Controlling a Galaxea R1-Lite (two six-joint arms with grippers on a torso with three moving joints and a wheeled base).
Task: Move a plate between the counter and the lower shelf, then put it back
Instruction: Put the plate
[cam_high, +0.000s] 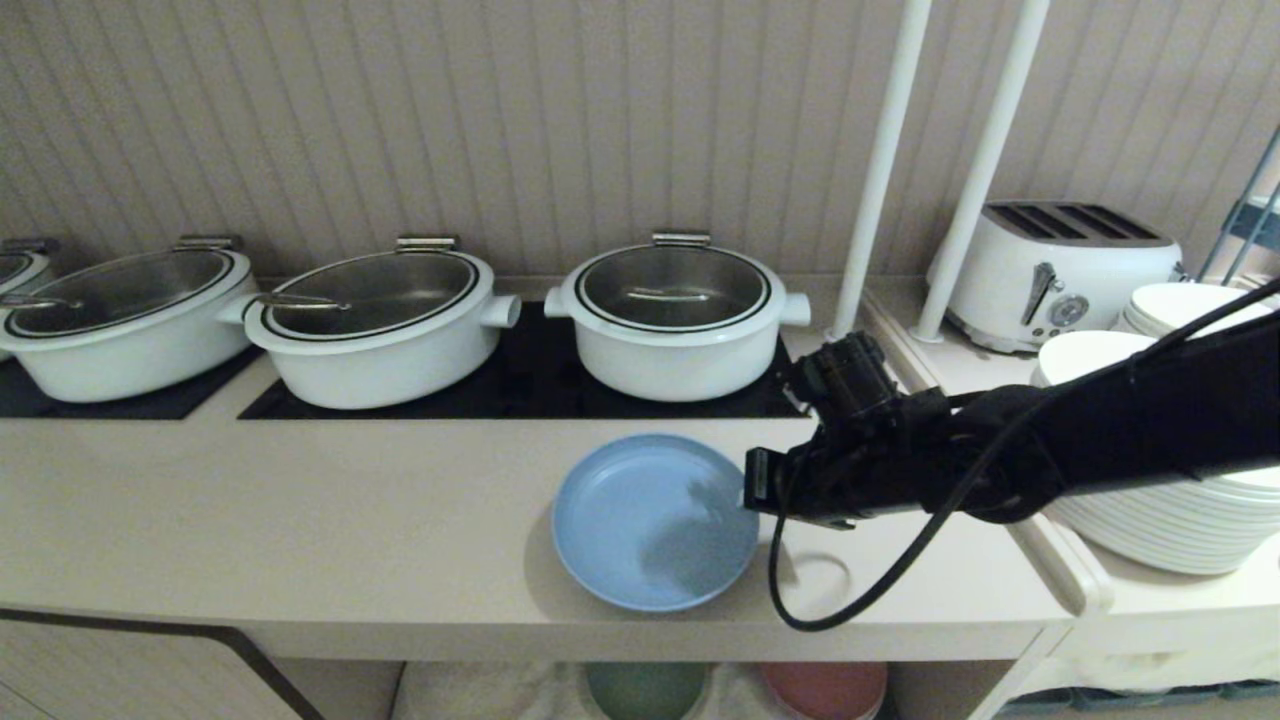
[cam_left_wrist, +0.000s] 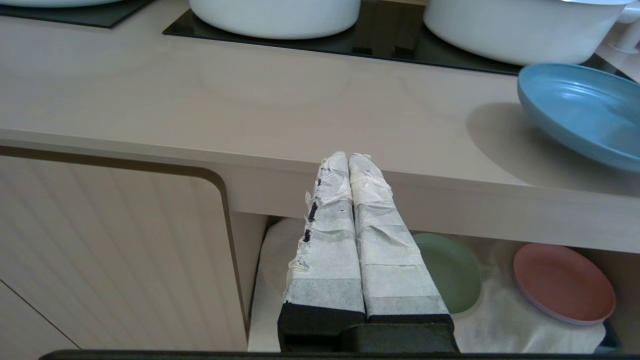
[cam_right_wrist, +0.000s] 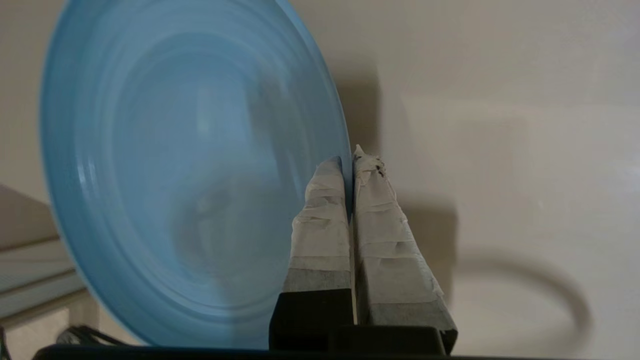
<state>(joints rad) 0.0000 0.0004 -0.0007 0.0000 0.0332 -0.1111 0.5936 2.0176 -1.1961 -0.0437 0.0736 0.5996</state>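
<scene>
Now pinching the rim of the light-blue plate (cam_high: 655, 520) with the right gripper (cam_high: 752, 488), lower centre of frame, above the counter (cam_high: 300, 520). Left gripper (cam_left_wrist: 350, 165) closed, empty. Probably midway; lower shelf (cam_left_wrist: 500, 320) holds 2 other plates.

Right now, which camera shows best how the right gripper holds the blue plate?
The right wrist view: the right gripper has its taped fingers shut on the rim of the blue plate. The head view shows the whole plate above the counter, but the arm hides the pinch. The left wrist view shows only part of the plate, no gripper on it.
</scene>
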